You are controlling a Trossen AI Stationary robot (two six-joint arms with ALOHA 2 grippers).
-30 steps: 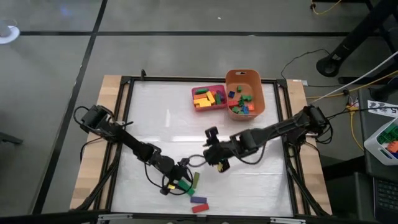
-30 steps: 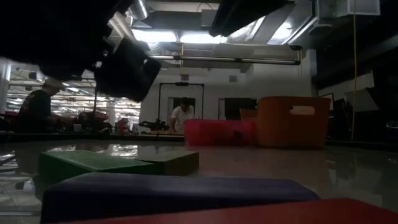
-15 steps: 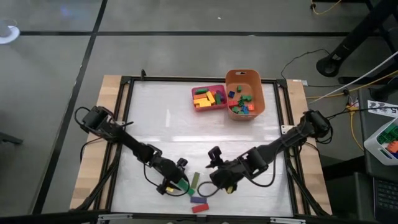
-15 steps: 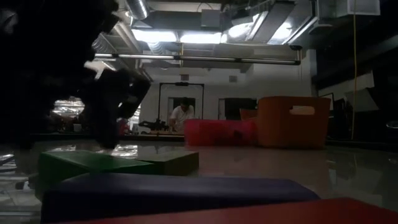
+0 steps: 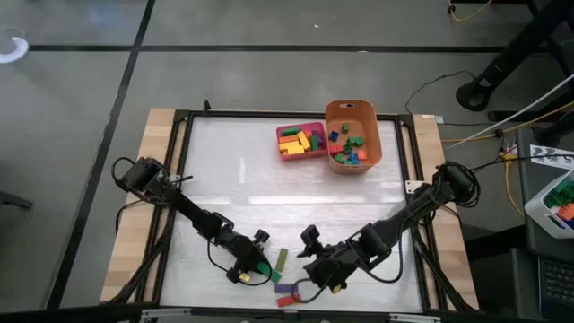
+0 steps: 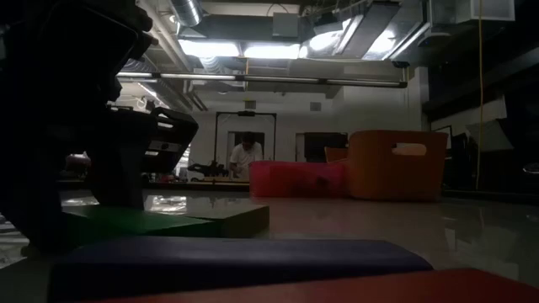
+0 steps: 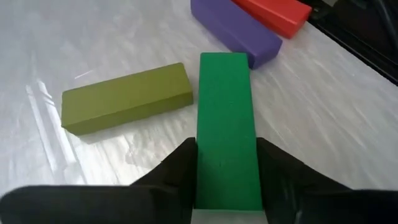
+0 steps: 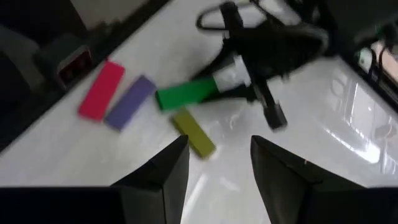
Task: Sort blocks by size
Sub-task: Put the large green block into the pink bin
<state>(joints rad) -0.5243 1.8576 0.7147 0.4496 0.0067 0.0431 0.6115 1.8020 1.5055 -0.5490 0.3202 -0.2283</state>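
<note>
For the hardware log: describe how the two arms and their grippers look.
Both arms are dark, slender and multi-jointed, each with a black cable looping alongside. The left gripper has two matte black fingers. The right gripper has two black, wedge-shaped fingers. Seen from the right wrist view, the left arm's wrist is black.

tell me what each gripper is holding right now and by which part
The left gripper is closed on the green bar at one end, a finger on each long side. The right gripper is open and holds nothing.
</note>
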